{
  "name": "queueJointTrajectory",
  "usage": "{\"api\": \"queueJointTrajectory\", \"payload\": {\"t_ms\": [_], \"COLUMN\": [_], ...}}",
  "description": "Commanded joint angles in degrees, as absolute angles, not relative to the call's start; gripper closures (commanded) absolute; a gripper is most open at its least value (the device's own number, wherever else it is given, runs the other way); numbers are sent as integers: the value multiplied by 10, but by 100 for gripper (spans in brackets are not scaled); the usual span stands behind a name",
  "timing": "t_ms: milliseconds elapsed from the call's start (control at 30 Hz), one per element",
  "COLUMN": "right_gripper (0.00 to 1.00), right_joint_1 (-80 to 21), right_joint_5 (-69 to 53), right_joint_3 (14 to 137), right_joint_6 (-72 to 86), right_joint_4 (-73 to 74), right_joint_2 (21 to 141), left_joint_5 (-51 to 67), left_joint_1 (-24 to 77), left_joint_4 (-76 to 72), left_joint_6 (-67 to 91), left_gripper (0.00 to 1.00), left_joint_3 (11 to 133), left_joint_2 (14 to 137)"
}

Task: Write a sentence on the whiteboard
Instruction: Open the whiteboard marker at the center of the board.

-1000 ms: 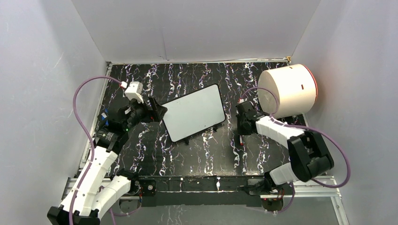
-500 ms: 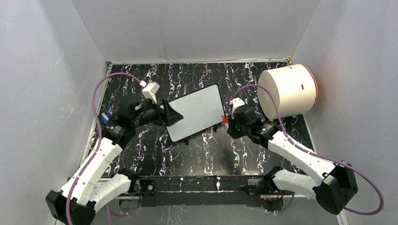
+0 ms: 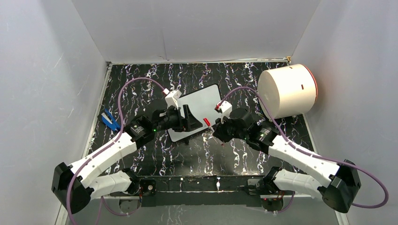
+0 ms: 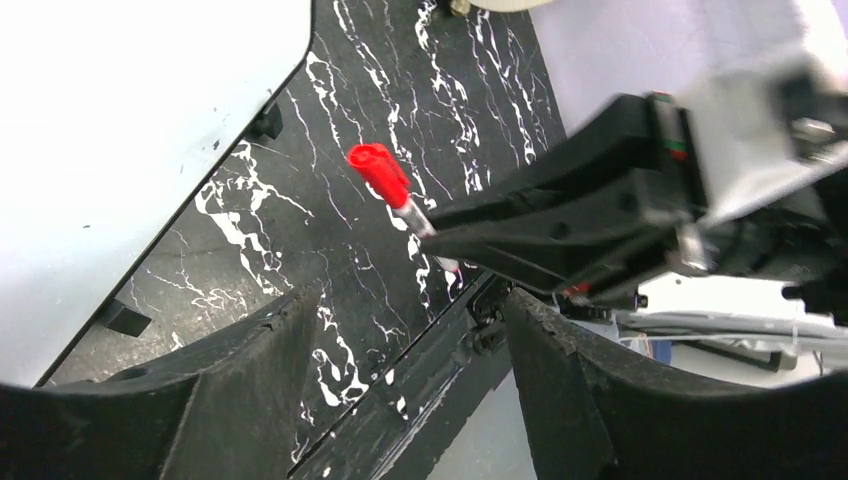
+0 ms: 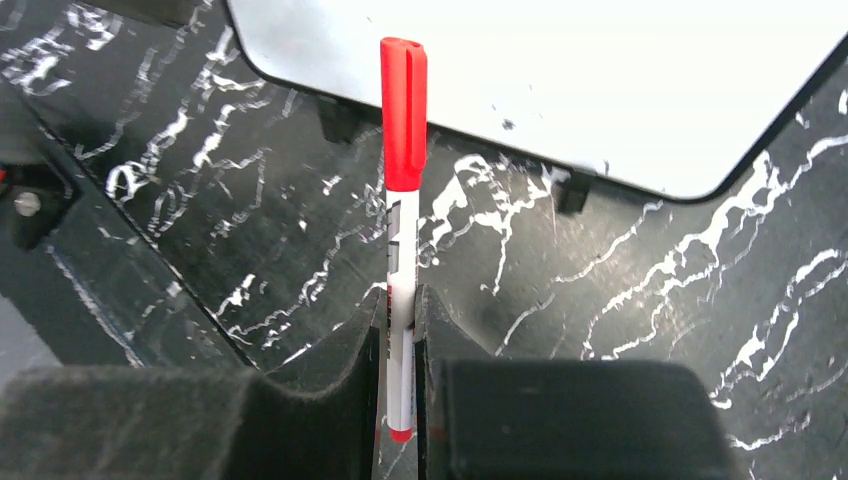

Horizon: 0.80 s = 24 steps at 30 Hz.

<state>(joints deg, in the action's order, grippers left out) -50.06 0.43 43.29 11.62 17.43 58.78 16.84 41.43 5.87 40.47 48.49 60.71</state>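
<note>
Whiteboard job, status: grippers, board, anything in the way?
Right gripper shut on red marker, cap on. Left gripper open, facing the cap. Whiteboard blank, no writing yet. Nothing between marker and board.

The black, white-veined table carries the whiteboard, a white cylinder and a small blue object.

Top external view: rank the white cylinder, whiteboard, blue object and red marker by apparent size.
1. white cylinder and whiteboard: they look alike, and the board is partly hidden, so they are left unranked.
2. blue object.
3. red marker: only its cap end shows.
</note>
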Motion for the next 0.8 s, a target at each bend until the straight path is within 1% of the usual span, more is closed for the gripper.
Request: {"api": "queueJointTrajectory", "payload": {"t_ms": [0,267,500,600,767], "right_gripper": [100,100,100,100,100], "right_joint_1": [-505,-506,-506,-506,-506], "right_joint_5": [-51,-103,-119,-125,-118], "right_joint_3": [434,414,405,406,403], "right_joint_6": [96,88,97,98,99], "right_joint_4": [85,40,13,8,4], "right_joint_2": [550,543,539,538,537], "left_joint_5": [138,151,158,168,179], "left_joint_1": [418,419,419,419,419], "left_joint_4": [-20,-70,-89,-95,-103], "left_joint_6": [461,472,480,479,479], "left_gripper": [36,45,52,57,71], "left_joint_3": [460,455,451,451,451], "left_joint_2": [616,629,633,638,639]}}
